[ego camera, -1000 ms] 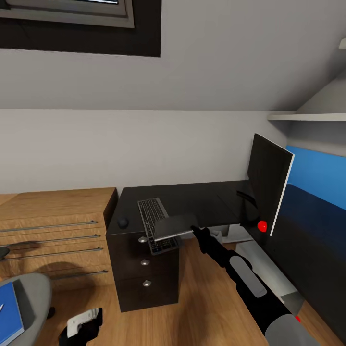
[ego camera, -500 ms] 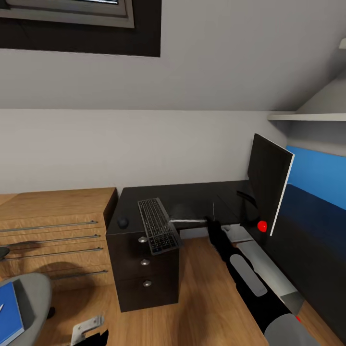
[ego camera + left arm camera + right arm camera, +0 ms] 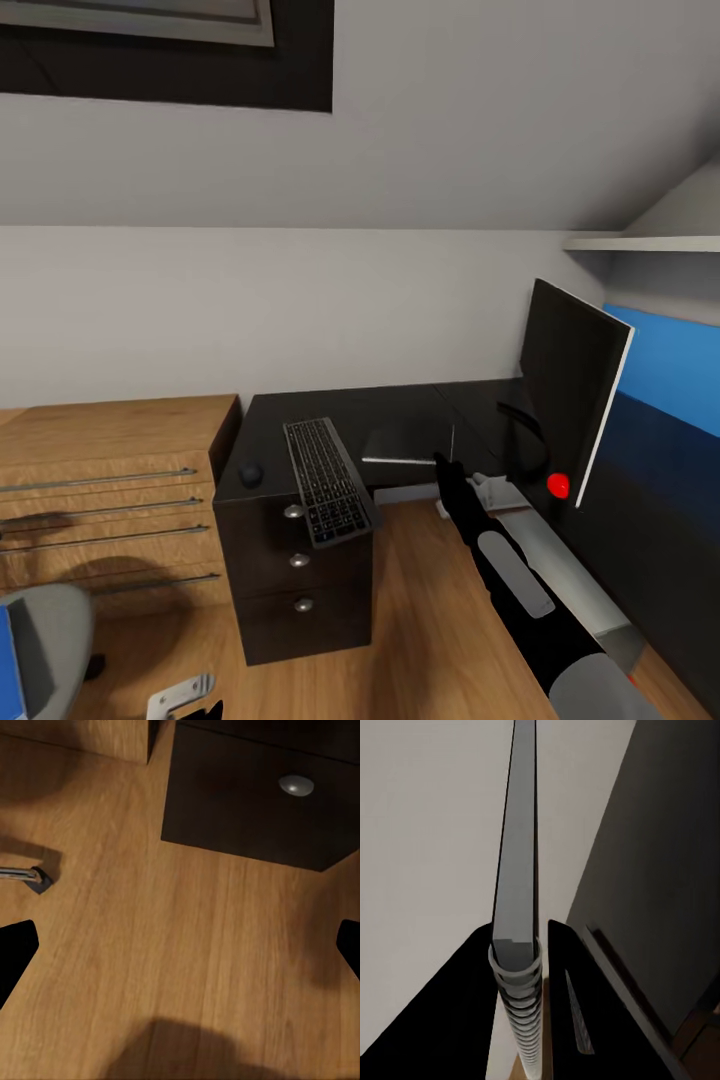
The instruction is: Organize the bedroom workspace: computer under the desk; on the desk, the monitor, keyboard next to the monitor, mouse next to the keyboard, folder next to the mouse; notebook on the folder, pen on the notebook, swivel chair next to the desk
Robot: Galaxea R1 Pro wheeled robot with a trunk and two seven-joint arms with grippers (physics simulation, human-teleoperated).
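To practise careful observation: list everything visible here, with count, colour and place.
desk: one, black top, against the wall
monitor: one, black, on desk, right
keyboard: one, black, overhanging desk's front edge
mouse: one, black, left of keyboard
notebook: one, grey, over desk
chest of drawers: one, oak, left of desk
swivel chair: one, grey, lower left
folder: one, blue, on chair
right gripper: shut on notebook
left gripper: open, above the floor

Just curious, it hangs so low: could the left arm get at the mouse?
Probably yes. The mouse sits bare near the desk's corner, apart from the keyboard, and the left gripper hangs open by the floor below; it would need to rise.
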